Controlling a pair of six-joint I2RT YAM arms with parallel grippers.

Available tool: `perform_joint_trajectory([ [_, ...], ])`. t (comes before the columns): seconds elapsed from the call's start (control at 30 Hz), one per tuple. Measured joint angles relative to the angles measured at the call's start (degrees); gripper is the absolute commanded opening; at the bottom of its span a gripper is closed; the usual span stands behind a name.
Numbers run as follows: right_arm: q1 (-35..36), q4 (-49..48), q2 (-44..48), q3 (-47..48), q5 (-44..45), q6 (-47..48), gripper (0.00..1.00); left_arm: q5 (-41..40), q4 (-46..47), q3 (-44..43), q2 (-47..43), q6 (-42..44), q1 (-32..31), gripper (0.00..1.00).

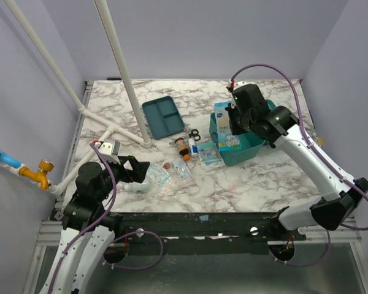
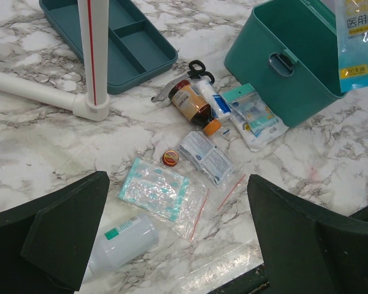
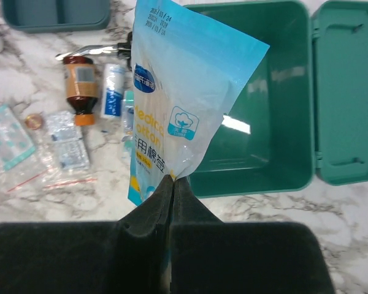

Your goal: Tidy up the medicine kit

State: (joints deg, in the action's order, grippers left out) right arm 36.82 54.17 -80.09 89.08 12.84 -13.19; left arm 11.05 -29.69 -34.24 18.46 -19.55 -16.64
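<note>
The medicine kit (image 1: 250,152) (image 2: 294,61) (image 3: 264,122) is a deep teal box standing with its lid (image 3: 346,92) swung open. My right gripper (image 1: 236,117) (image 3: 173,179) is shut on the side edge of a blue-and-white bag of cotton swabs (image 1: 223,116) (image 3: 184,92) (image 2: 359,37), which hangs over the kit's left rim. My left gripper (image 1: 138,168) (image 2: 178,180) is open above the near left of the table and holds nothing. Under it lie a white bottle (image 2: 126,239) on its side and a clear zip bag of teal pads (image 2: 156,190).
Loose items lie left of the kit: a brown bottle (image 2: 189,104), a white tube (image 2: 213,101), scissors (image 2: 193,73), sachets (image 2: 205,156), a small round tin (image 2: 170,158), a packet (image 2: 254,116). A shallow teal divided tray (image 1: 163,116) sits behind them, beside a white pipe frame (image 1: 129,79).
</note>
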Motion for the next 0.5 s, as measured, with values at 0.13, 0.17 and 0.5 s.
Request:
perform_joint_trajectory([
  [0.13,-0.46,-0.07,-0.92,0.83,4.7,4.5,0.01,0.0,0.0,0.0,0.0,0.0,0.0,0.99],
  [0.17,-0.66,-0.07,-0.98,0.85,5.79,6.03,0.01,0.0,0.0,0.0,0.0,0.0,0.0,0.99],
  [0.5,-5.35,-5.51,-2.4,-1.79,8.87,16.37,0.01,0.02,0.0,0.0,-0.02,0.0,0.0,0.99],
])
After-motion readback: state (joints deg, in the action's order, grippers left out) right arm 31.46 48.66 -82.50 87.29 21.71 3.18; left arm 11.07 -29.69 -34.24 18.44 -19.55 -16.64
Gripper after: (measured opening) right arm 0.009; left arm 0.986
